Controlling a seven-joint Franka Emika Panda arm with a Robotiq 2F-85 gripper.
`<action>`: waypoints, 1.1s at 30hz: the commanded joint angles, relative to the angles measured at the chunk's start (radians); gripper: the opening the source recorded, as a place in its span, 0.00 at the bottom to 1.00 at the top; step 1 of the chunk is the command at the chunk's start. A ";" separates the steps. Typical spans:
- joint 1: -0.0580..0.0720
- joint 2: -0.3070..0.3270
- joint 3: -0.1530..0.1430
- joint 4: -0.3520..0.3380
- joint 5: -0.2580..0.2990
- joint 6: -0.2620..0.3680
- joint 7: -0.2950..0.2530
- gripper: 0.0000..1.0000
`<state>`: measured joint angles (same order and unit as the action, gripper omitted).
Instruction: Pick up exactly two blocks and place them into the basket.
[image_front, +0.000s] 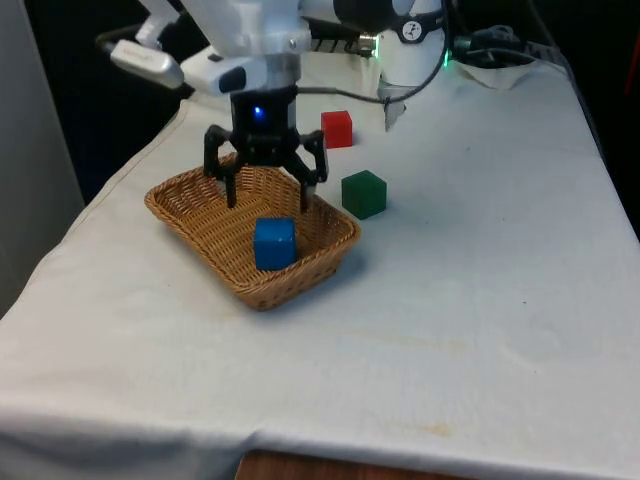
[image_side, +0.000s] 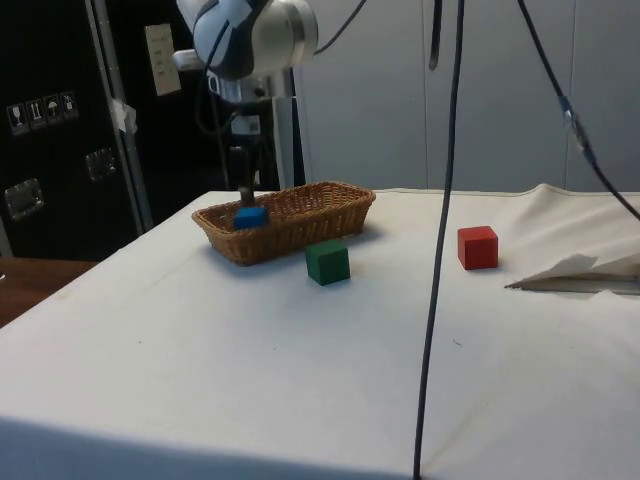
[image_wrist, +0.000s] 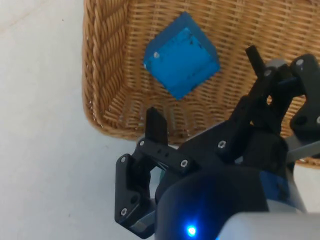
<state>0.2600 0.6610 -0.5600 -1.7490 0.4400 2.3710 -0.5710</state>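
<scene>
— Wicker basket (image_front: 190, 225) status?
— One blue block (image_front: 274, 243) sits inside it, near the end closest to the front camera. Gripper (image_front: 268, 188) hangs over the basket, jaws spread apart, holding nothing.
— Other blocks?
— Green block (image_front: 363, 193) on the white-clothed counter (image_front: 470, 300) just beside the basket; red block (image_front: 337, 128) farther back, apart from both.

Even, soft overhead light falls on the white cloth (image_front: 470, 300), leaving only faint shadows beside the basket (image_front: 190, 225) and the blocks, while the curtains behind stay dark and the wrist view's near foreground is slightly blurred.
</scene>
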 joint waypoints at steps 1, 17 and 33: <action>0.001 -0.007 -0.003 -0.004 0.000 -0.002 0.000 1.00; 0.041 -0.173 -0.031 -0.118 -0.028 -0.033 0.019 1.00; 0.076 -0.277 0.017 -0.214 -0.071 -0.026 0.078 1.00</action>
<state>0.3360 0.3840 -0.5430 -1.9630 0.3690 2.3450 -0.4930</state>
